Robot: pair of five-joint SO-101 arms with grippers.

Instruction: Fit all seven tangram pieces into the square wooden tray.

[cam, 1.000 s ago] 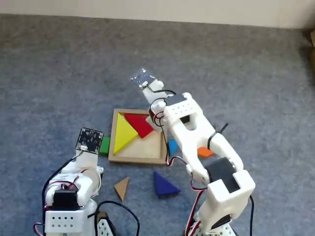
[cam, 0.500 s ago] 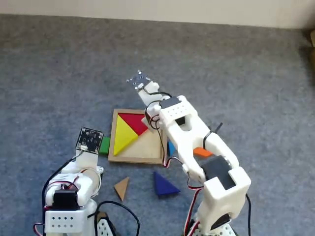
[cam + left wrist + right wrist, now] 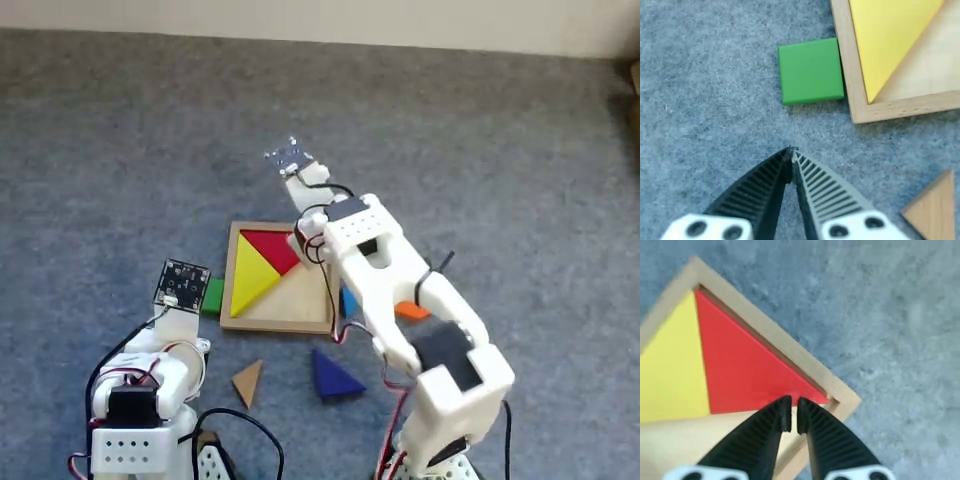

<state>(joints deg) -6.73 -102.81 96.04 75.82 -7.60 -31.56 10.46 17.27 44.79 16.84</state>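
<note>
The square wooden tray (image 3: pixel 275 325) lies mid-table. It holds a yellow triangle (image 3: pixel 250 277) and a red triangle (image 3: pixel 271 247) along its far edge. My right gripper (image 3: pixel 791 413) is slightly open with nothing in it, its tips over the red triangle's (image 3: pixel 742 365) corner near the tray's (image 3: pixel 790 347) far right corner. Beside the tray's left rim (image 3: pixel 850 100) a green square (image 3: pixel 811 70) rests on the carpet. My left gripper (image 3: pixel 791 153) is shut just short of it. A tan triangle (image 3: pixel 247 380) and a dark blue triangle (image 3: pixel 335 376) lie in front of the tray.
A light blue piece (image 3: pixel 349 298) and an orange piece (image 3: pixel 412 311) lie right of the tray, partly under the right arm. Grey carpet covers the table, with open room to the left and beyond the tray.
The red triangle went from lying askew in the tray's middle to sitting flat against its far edge. The right arm shifted slightly over that corner. The left arm stayed still.
</note>
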